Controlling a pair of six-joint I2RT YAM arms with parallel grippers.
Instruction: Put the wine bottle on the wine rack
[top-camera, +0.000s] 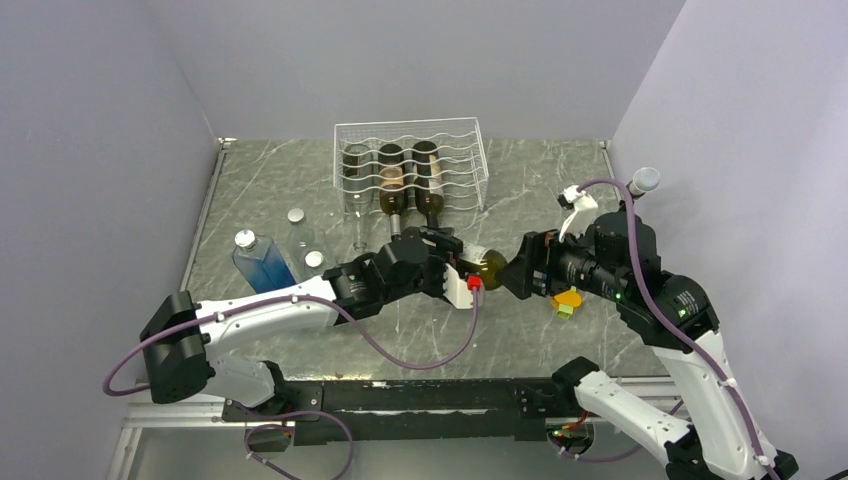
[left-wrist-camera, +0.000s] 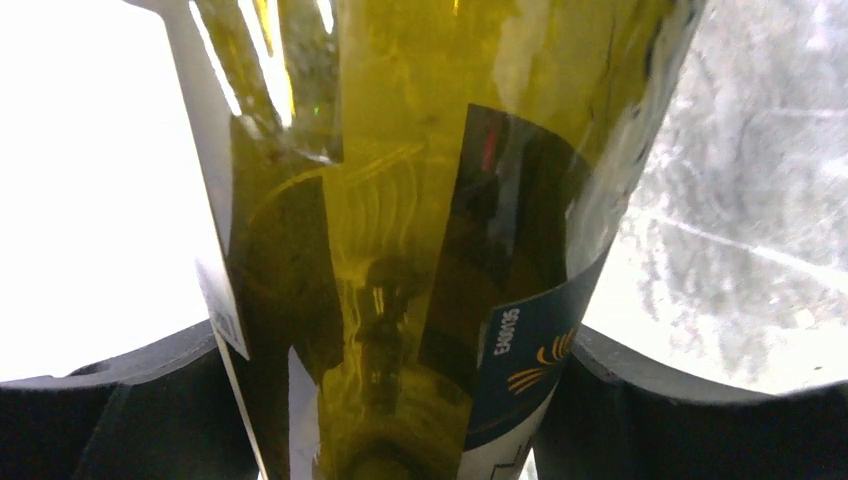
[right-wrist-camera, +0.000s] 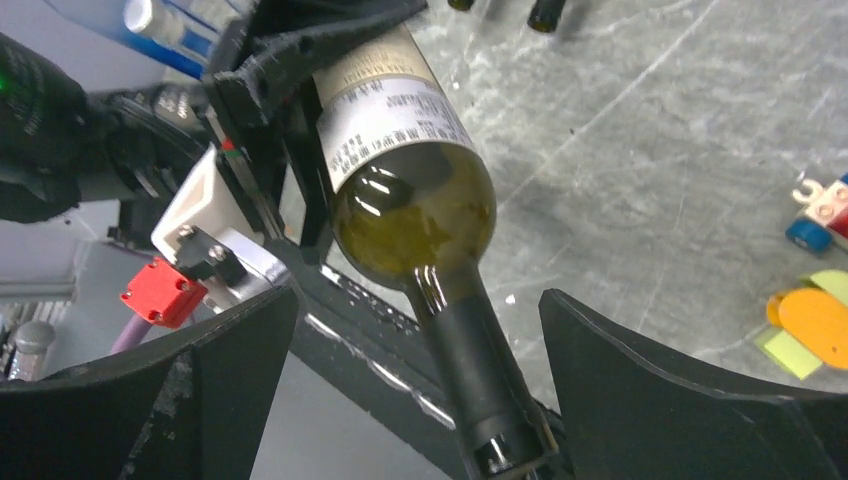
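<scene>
Left arm (top-camera: 260, 310): white shell links, black joint housings, bulky black shoulder block (top-camera: 175, 350). Right arm (top-camera: 700, 360): same white-and-black build, small green light (top-camera: 618, 296) on black wrist section. Purple cable (top-camera: 400, 352) loops along left arm; second purple cable (top-camera: 640, 250) arcs over right arm. Left gripper (top-camera: 458, 268): black body, white bracket (right-wrist-camera: 195, 225) with two screws, red block (right-wrist-camera: 160, 293) at its corner. Right gripper (top-camera: 515, 272): broad black fingers (right-wrist-camera: 180, 400), matte, scuffed along edges. Black base rail (top-camera: 420, 395) joins both arms.
</scene>
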